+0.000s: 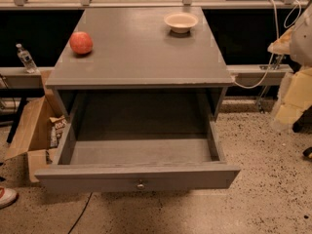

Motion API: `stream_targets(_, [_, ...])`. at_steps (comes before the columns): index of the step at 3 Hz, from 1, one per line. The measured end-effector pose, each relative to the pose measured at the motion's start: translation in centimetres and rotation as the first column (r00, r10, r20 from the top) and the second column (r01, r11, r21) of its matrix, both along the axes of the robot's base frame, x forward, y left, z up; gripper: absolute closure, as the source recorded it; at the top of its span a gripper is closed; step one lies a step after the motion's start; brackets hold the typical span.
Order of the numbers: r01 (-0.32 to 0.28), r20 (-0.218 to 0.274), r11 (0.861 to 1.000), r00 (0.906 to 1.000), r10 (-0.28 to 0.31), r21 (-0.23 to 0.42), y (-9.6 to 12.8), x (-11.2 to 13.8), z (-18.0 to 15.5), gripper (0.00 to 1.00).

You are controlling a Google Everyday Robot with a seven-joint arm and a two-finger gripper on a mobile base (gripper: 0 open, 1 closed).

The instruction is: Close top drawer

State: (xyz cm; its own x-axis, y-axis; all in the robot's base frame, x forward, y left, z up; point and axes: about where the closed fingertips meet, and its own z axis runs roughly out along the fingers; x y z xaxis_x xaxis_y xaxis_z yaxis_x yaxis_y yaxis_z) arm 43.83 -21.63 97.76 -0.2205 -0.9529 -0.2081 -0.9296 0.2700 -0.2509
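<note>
Grey top drawer (97, 178) is pulled well out of the cabinet (141, 57). It sits at 6 o'clock in view, front panel nearest the camera. Inside looks empty. Small round knob (140, 185) is dead centre on the front.

Gripper (291, 99) is off at 3 o'clock by the frame edge, a pale blurred shape out past the cabinet's right side, well apart from the drawer front. It is fully open and doesn't have hold of anything.

Step in hand, my read: approach. No contact with the drawer, so the close hasn't started.

Next move calls for:
- bring the gripper round from 3 o'clock to 6 o'clock, in front of the panel, near the knob
- flat push on the front, straight toward 12 o'clock along the drawer's travel
- push near centre, since an off-centre load on a wide shallow drawer would likely rack it and jam
- no grasp needed in my judgement, contact is enough

On the cabinet top: red apple (81, 42) at 10 o'clock, pale bowl (181, 21) at 12 o'clock. A hard slam might roll the apple, so ease the drawer home.

Cardboard box (29, 130) is on the floor at 8 o'clock, just beside the drawer's left side. It doesn't look to be in the path.
</note>
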Motion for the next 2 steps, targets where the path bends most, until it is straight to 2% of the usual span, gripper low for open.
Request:
stream_targets(1, [0.000,0.000,1.000,1.0000,0.000,0.000,0.0,0.0,0.0,0.00])
stream_targets(2, [-0.012,-0.017,1.000,0.9998,0.012,-0.010,0.7,-0.3,-1.8,0.00])
